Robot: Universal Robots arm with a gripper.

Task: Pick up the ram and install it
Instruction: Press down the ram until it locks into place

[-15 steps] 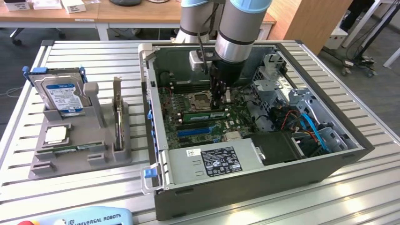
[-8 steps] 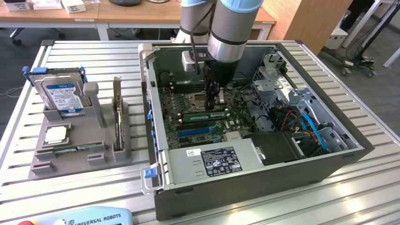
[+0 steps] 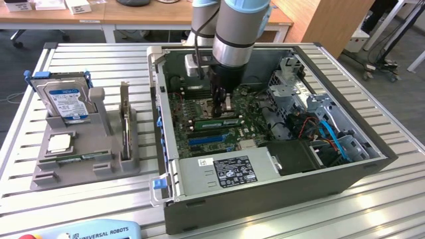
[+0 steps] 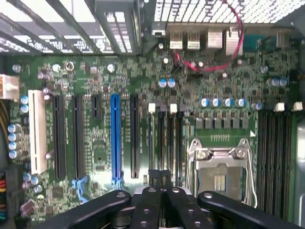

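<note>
We see the ram (image 3: 217, 121) lying lengthwise across frame centre, inside the open computer case (image 3: 371, 164). The gripper (image 3: 221, 102) above it is closed narrow on nothing. A hard drive (image 3: 66, 102) stands in the grey holder (image 3: 47, 172) at left.

Slatted aluminium surface (image 3: 99, 55), ribs running from the exterior view's left to its right. Resting directly on it: open grey computer case (image 3: 265, 191), side panel off, motherboard exposed upward, occupying the exterior view's right half. Just beside the case, toward the exterior view's left: grey parts holder (image 3: 79, 167), flat on the slats, apart from the case wall. At the near edge: light blue Universal Robots pendant (image 3: 93, 231), partly cropped. Wooden desks (image 3: 133, 17) standing behind the surface.
</note>
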